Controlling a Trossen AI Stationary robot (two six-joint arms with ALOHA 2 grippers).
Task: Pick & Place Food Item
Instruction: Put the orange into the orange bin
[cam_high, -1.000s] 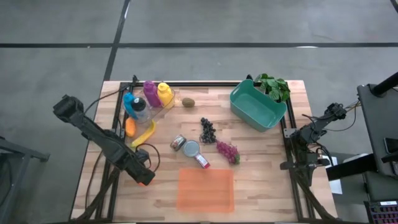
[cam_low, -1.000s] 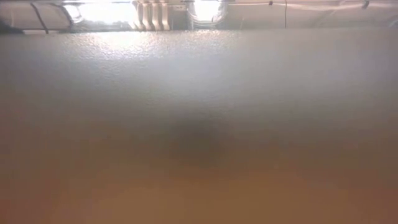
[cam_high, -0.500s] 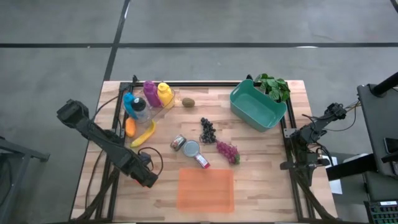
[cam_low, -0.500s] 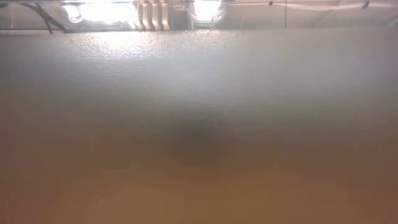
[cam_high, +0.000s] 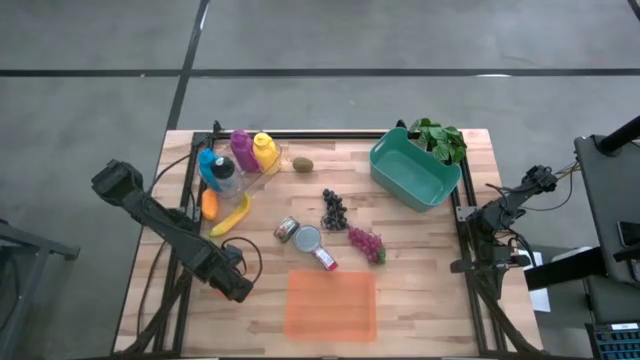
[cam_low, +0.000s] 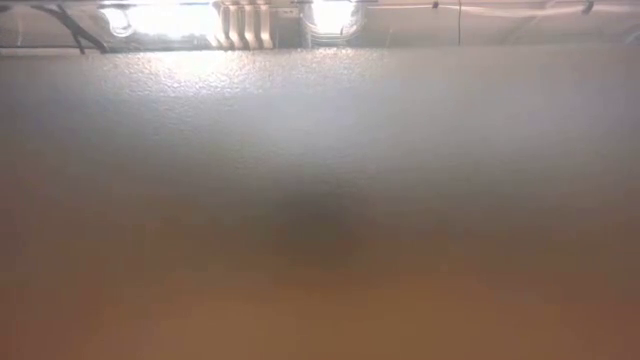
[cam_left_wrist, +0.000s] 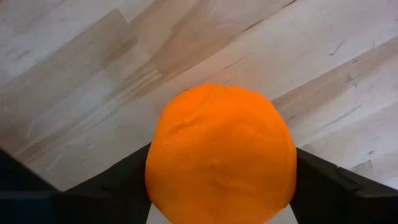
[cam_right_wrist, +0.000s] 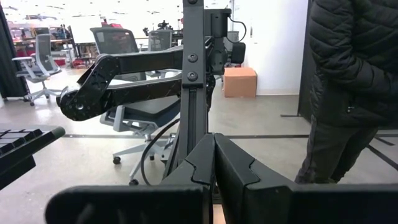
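Left to right. My left pincer (cam_high: 232, 288) hangs low over the near-left part of the table (cam_high: 420, 280), clamped on an orange (cam_left_wrist: 221, 155); the left wrist view shows the fruit filling the space between both dark fingers (cam_left_wrist: 106, 186), with bare wood beneath it. From above, the orange is hidden under the pincer. Just right of it lies the orange mat (cam_high: 330, 304), flat at the near edge, with nothing on it. I judge the mat to be the likely drop spot, though the task sentence does not name one.

Far left stand the bottles (cam_high: 240, 155) with a carrot (cam_high: 208, 203) and a banana (cam_high: 231, 215) beside them. At centre are a kiwi (cam_high: 302, 164), dark grapes (cam_high: 334, 209), two cans (cam_high: 300, 238) and red grapes (cam_high: 366, 243). Far right sits the teal bin (cam_high: 414, 170), greens (cam_high: 440, 138) behind it.

My right pincer (cam_right_wrist: 214, 165) waits above the table's right margin, fingers pressed together on nothing; a person (cam_right_wrist: 348, 93) stands in the room beyond.

Risks, as I judge them: a round orange let go from any height may roll off the mat towards the cans or over the near edge. A sweep to the right that runs long could strike the cans. The low view shows only blur, so I cannot check clearance from it.
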